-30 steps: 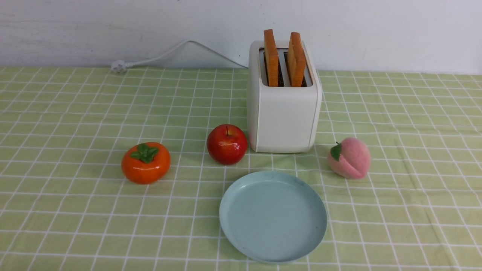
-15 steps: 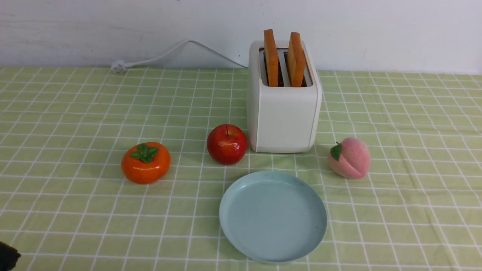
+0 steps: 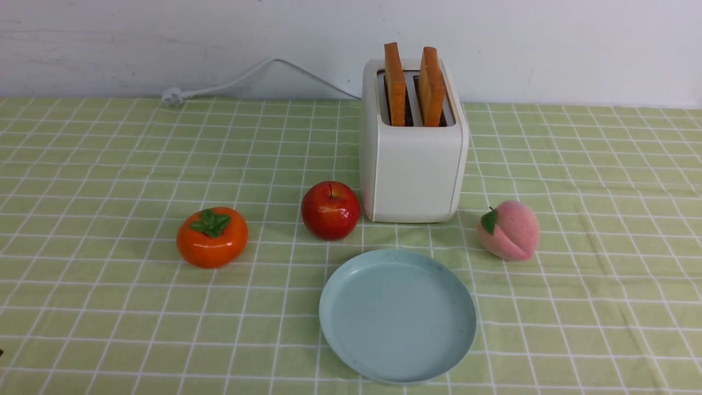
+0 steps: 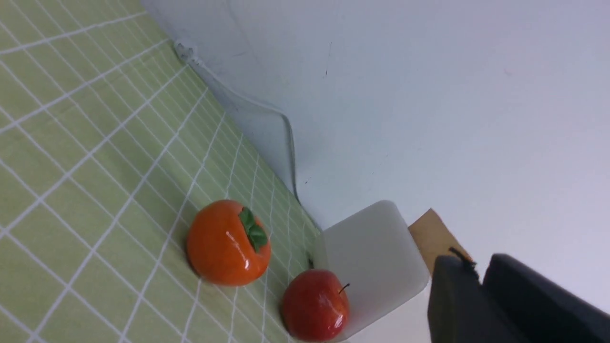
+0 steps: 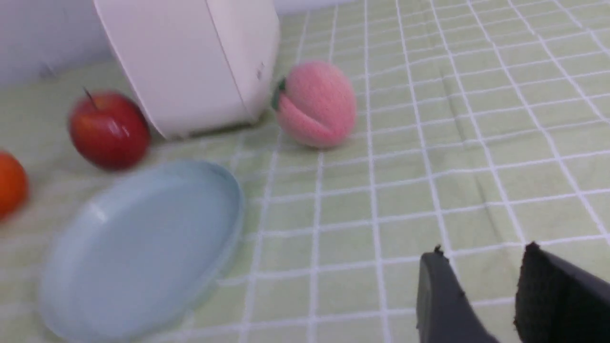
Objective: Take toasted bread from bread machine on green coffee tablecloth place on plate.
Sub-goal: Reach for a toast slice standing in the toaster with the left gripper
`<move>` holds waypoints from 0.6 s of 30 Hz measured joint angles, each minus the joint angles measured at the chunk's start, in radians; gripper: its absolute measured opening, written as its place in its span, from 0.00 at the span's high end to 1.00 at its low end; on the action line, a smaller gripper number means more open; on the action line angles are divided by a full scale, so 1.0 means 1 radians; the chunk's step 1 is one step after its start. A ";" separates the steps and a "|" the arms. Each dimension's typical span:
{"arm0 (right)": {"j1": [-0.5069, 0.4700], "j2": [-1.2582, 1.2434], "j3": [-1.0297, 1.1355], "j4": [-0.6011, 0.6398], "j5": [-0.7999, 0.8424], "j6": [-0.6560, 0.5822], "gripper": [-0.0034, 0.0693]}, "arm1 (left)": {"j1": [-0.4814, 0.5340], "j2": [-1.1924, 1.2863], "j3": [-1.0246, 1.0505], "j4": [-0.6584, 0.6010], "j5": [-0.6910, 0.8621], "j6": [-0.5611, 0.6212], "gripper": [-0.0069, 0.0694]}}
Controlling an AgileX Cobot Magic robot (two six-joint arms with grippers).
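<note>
Since half a second earlier, the dark shape at the front view's lower left corner has drawn back almost out of frame; nothing on the table has shifted.

Toast (image 3: 395, 82): two flat square slices with orange-brown crusts, standing upright and edge-on in the two slots of the toaster (image 3: 411, 170), their upper halves exposed. Both grippers are well apart from the slices, on the near side of the table.

Left gripper (image 4: 476, 267): matte black fingers drawn close together with only a thin seam between them, holding nothing; from its wrist view one corner of a slice peeks past the toaster.

Right gripper (image 5: 483, 252): fingers parted with cloth visible between them, empty, well above the cloth (image 3: 109, 164).

Toaster: boxy, smooth white, rounded corners; a white cord (image 3: 241, 79) trails leftward along the wall.

Plate (image 3: 397, 315): round, shallow, pale blue-green, bare, just in front of the toaster.

Around them lie a glossy red apple (image 3: 330, 211), a glossy orange persimmon (image 3: 212, 237) and a fuzzy pink peach (image 3: 509, 230).
</note>
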 joint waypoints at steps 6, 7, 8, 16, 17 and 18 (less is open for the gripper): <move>0.000 0.000 0.000 0.204 -0.141 0.021 0.62 | 0.000 0.006 -0.134 0.031 0.119 0.060 0.87; 0.000 0.000 0.000 0.216 -0.145 0.022 0.62 | 0.000 0.013 -0.151 0.041 0.133 0.074 0.89; 0.000 0.000 -0.012 0.255 -0.130 0.022 0.63 | 0.000 0.064 -0.227 0.094 0.197 0.136 0.93; 0.000 0.209 -0.330 0.228 0.290 -0.200 0.81 | 0.000 0.453 -0.523 0.197 0.400 0.385 0.93; 0.000 0.249 -0.373 0.218 0.366 -0.238 0.83 | 0.000 0.496 -0.548 0.191 0.403 0.408 0.93; 0.000 0.313 -0.443 0.206 0.461 -0.296 0.86 | 0.000 0.566 -0.585 0.169 0.403 0.436 0.93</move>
